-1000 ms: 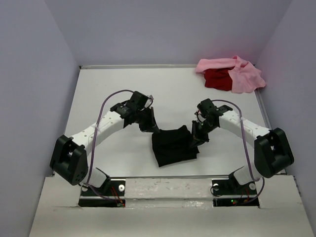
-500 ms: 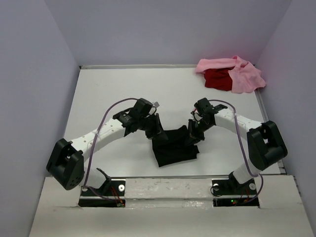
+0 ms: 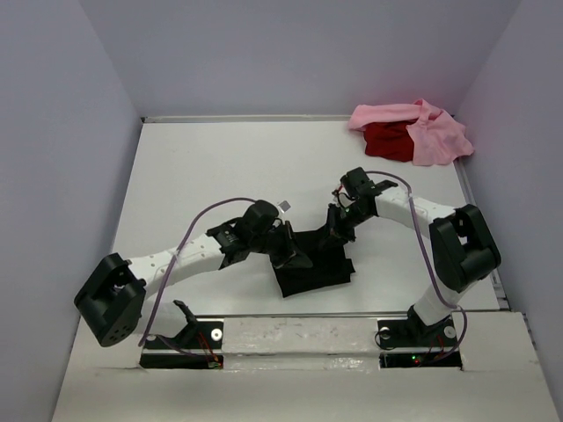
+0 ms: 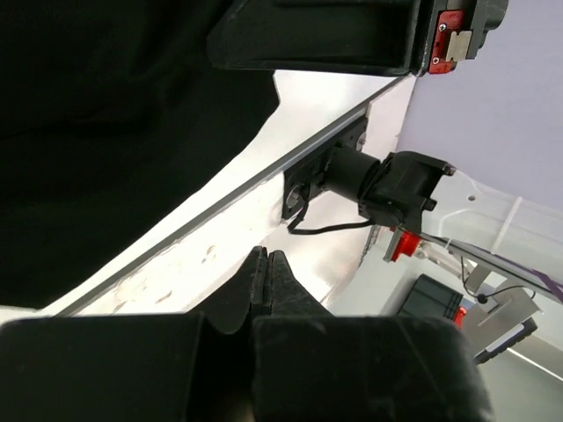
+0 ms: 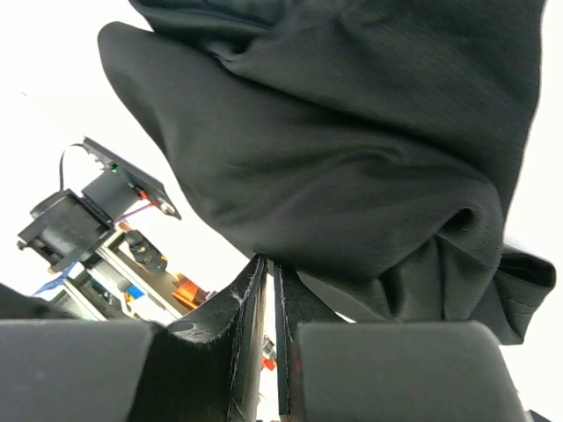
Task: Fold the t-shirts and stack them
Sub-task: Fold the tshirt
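— Well, from up top we see the black t-shirt [image 3: 317, 268] lying folded on the table [image 3: 220, 167], near the arms. Both claws sit at its edges, but we cannot see their fingers from there.

— Right, so we look at the wrist cameras. The left gripper [image 4: 264, 262] has its fingers pressed together with nothing between them. The black cloth lies just beside it.

— And the right gripper [image 5: 268, 264]?

— Its fingers are almost together, with nothing between them, above the edge of the black cloth.

— What do our wrist cameras miss?

— The pink t-shirt [image 3: 435, 136] and the red t-shirt [image 3: 385, 141]. Only the top camera shows them. They are heaped in the far right corner, pink over red, well apart from the black one.
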You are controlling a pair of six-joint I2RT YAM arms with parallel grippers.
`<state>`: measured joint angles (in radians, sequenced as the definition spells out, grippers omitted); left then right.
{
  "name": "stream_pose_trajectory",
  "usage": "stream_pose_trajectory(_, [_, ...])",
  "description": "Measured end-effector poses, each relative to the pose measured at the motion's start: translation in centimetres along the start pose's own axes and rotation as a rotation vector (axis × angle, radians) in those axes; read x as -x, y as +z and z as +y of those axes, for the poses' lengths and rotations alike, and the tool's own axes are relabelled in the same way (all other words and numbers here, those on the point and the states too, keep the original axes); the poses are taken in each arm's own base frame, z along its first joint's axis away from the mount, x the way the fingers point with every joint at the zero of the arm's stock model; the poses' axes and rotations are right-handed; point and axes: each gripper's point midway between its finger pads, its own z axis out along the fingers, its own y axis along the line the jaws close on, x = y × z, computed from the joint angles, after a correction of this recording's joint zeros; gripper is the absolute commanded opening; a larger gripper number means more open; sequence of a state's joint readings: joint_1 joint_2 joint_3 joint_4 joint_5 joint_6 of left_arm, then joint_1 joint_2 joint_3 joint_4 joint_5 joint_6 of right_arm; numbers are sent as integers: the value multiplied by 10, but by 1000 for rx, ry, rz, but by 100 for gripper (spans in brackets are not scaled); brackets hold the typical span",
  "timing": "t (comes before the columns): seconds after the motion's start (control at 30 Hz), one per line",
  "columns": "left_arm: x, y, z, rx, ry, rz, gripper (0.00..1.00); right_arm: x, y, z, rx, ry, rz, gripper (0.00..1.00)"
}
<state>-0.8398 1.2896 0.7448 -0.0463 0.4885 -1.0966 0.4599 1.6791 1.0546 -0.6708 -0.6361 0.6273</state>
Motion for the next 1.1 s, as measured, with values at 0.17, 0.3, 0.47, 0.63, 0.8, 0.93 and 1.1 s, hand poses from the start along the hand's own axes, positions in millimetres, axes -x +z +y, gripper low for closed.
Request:
stream_pose_trajectory(0.17, [-6, 19, -2, -42, -5, -5, 0, 2, -1, 4, 11, -5, -6, 13])
stream_pose_trajectory(0.3, [-7, 36, 12, -35, -34, -3, 0, 2, -1, 4, 11, -3, -6, 13])
stream_pose_trajectory(0.47, [-3, 50, 32, 7, -51, -20, 0, 2, -2, 5, 16, 1, -2, 13])
stream_pose_trajectory(0.63, [3, 63, 45, 39, -53, -38, 0, 1, -2, 7, 22, 12, 3, 13])
stream_pose_trajectory(0.8, [3, 79, 68, 95, -62, -25, 0, -3, 1, 14, 35, 17, 12, 14])
stream_pose_trajectory(0.93, [5, 85, 67, 86, -56, -22, 0, -10, 6, 22, 46, 10, 30, 14])
stream_pose_trajectory(1.1, [7, 88, 66, 80, -48, -25, 0, -17, 12, 22, 46, 11, 44, 13])
